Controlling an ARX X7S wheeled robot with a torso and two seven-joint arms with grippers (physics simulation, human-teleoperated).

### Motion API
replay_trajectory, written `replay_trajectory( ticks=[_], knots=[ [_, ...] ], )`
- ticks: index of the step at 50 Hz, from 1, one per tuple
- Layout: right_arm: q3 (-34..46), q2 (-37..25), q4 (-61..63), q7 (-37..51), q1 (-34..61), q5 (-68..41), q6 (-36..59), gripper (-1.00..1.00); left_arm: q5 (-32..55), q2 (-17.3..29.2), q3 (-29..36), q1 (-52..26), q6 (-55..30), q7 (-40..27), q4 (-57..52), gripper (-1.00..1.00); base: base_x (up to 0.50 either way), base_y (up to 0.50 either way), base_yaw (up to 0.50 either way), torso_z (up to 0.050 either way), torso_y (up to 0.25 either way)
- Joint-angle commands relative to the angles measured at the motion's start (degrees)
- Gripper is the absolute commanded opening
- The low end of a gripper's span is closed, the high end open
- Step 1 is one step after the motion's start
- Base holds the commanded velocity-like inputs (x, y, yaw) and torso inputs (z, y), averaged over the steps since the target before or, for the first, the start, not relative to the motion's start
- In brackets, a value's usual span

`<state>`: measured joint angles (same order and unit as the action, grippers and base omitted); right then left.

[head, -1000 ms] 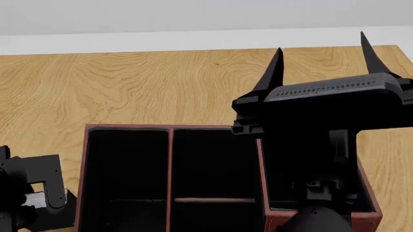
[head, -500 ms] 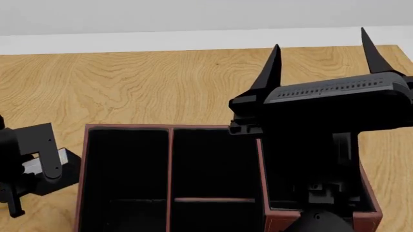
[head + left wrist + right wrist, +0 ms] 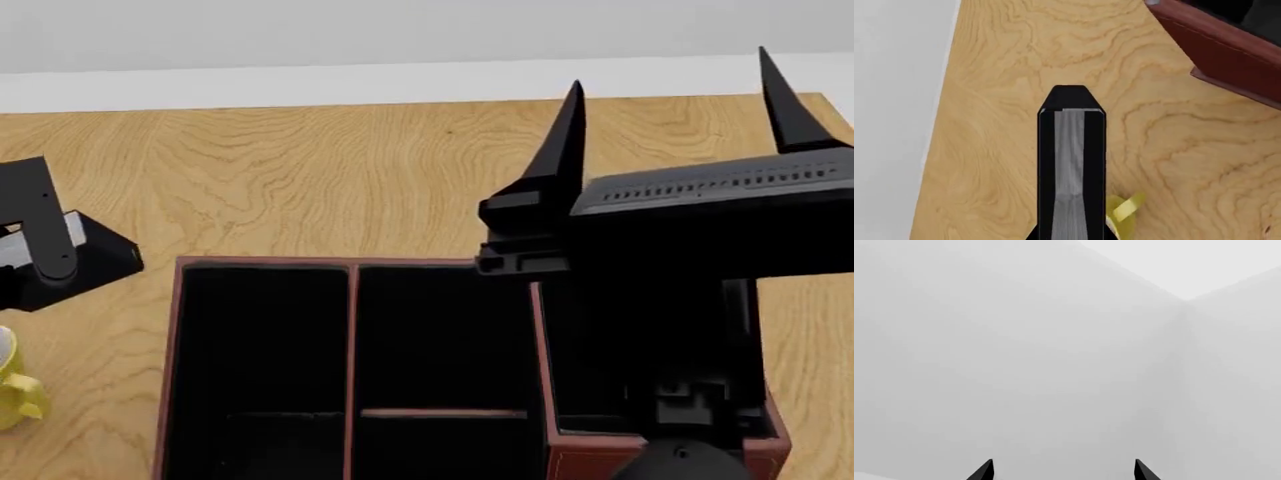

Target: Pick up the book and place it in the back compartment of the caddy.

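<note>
Head view shows one dark red-brown rectangular caddy (image 3: 171, 370) nearest the robot, black inside and split by thin dividers into several sections, none visibly holding anything, though the right arm hides part of it. One yellow mug (image 3: 16, 385) stands on the wood-grain table (image 3: 334, 180) just beside the caddy's left wall, cut by the frame edge. Above the mug, the left gripper (image 3: 40, 262) hangs over the table left of the caddy, clamped on one thin black-covered book (image 3: 100, 255) with a pale grey-white page edge; it is lifted clear of the wood and outside the caddy. The left wrist view looks along that page edge (image 3: 1069, 165), black covers on either side, with a corner of the caddy (image 3: 1227, 55) off to one side. The right gripper (image 3: 681, 105) sits over the caddy's right part, its bulky black body level and its two pointed fingers spread wide, aimed up at the pale wall, holding nothing.
</note>
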<state>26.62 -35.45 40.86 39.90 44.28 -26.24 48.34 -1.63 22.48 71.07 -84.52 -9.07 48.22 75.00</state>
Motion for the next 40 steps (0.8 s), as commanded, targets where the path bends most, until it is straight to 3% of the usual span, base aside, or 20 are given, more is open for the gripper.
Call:
replay_trajectory(
  ticks=[1, 10, 15, 21, 24, 28, 40],
  knots=[
    [-1.4, -1.0, -0.2, -1.4, -1.0, -0.9, -2.5, 1.00, 0.0, 0.6, -0.2, -5.7, -1.2, -3.0, 0.0, -1.00, 0.00, 0.00, 0.00, 0.000, 0.000],
    [-3.3, -2.3, -0.3, -2.9, -2.2, -1.9, -5.0, 1.00, 0.0, -0.1, 0.1, -9.6, -2.5, -3.3, -1.2, -1.00, 0.00, 0.00, 0.00, 0.000, 0.001],
    [-4.0, -2.7, -1.1, -3.9, -3.8, -1.8, -8.3, 1.00, 1.2, 7.0, -1.1, -8.9, -16.1, -1.7, -23.8, -1.00, 0.00, 0.00, 0.00, 0.000, 0.002],
    [-3.9, -3.2, -3.1, -5.7, -5.1, -1.0, -11.8, 1.00, 1.9, 9.1, -1.7, -10.4, -30.6, 0.2, -37.6, -1.00, 0.00, 0.00, 0.00, 0.000, 0.000],
    [-4.0, -3.4, -3.4, -6.2, -5.4, -0.9, -12.8, 1.00, 1.7, 9.8, -1.2, -11.4, -33.2, 1.5, -42.3, -1.00, 0.00, 0.00, 0.00, 0.000, 0.000],
    [-5.1, -3.9, -3.0, -6.3, -6.8, -1.4, -14.2, 1.00, 3.0, 7.7, -2.0, -14.3, -40.4, 4.3, -45.3, -1.00, 0.00, 0.00, 0.00, 0.000, 0.003],
    [-6.1, -4.4, -2.0, -6.1, -7.8, -2.5, -14.6, 1.00, 2.5, 4.5, 2.5, -19.5, -44.9, 11.8, -53.8, -1.00, 0.00, 0.00, 0.00, 0.000, 0.001]
  ],
)
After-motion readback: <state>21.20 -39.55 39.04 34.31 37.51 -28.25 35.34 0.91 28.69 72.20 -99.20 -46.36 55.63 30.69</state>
